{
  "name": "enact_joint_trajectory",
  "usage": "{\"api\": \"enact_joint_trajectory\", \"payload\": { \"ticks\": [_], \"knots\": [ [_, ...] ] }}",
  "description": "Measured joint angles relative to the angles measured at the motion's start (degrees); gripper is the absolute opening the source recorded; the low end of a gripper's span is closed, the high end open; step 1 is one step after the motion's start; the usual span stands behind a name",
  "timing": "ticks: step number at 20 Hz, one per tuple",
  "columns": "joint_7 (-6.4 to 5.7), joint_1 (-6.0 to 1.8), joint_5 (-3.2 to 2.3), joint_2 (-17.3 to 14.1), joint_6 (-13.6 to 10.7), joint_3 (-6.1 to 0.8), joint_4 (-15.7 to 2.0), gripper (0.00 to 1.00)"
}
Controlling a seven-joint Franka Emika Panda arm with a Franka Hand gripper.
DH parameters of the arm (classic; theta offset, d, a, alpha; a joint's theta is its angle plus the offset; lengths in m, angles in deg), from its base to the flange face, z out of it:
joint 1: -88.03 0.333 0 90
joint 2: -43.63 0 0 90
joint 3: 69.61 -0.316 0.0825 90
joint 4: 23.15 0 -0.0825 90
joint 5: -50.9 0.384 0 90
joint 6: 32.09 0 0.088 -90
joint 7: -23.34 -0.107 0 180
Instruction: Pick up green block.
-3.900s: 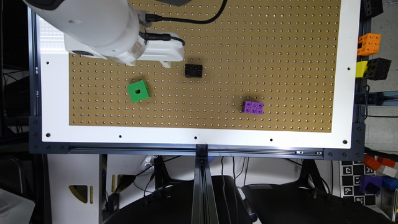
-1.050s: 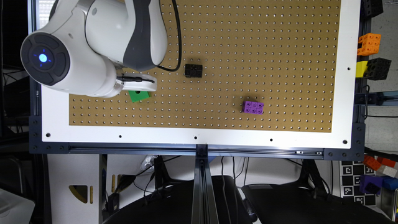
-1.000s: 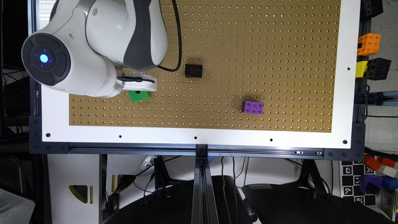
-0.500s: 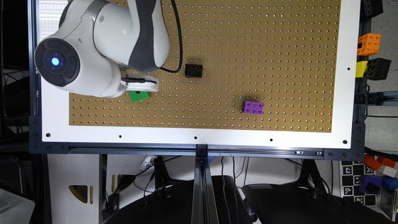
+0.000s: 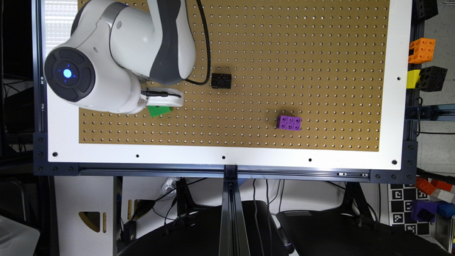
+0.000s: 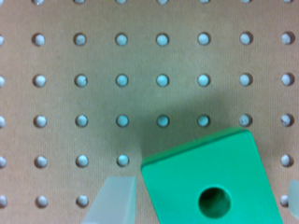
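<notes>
The green block (image 5: 159,111) lies on the brown pegboard (image 5: 302,53) toward the exterior view's left, mostly covered by the arm's white wrist. My gripper (image 5: 165,100) hangs right over it. In the wrist view the green block (image 6: 205,163), with its round dark hole, sits between two pale fingers (image 6: 114,203), one on each side. A thin gap shows between each finger and the block, so my gripper (image 6: 204,198) is open around it.
A small black block (image 5: 221,80) sits just to the exterior view's right of the gripper. A purple six-stud brick (image 5: 289,122) lies farther right. Orange (image 5: 421,49) and yellow-black blocks (image 5: 426,78) rest off the board's right edge.
The arm has swung from behind the green block to directly over it, and its elbow has since shifted slightly to the exterior view's right. The block itself has stayed in place.
</notes>
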Motion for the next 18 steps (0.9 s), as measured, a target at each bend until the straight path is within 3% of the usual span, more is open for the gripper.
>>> {"api": "enact_joint_trajectory", "payload": {
  "ticks": [5, 15, 16, 18],
  "knots": [
    [-0.01, 0.02, 0.0, -1.62, 0.0, -0.17, -1.81, 1.0],
    [-0.01, 0.01, 0.0, -4.2, 1.1, -0.31, -2.86, 1.0],
    [-0.01, 0.0, 0.0, -4.2, 1.1, -0.33, -2.84, 0.0],
    [-0.01, 0.0, 0.0, -4.2, 1.1, -0.33, -2.84, 0.0]
  ]
}}
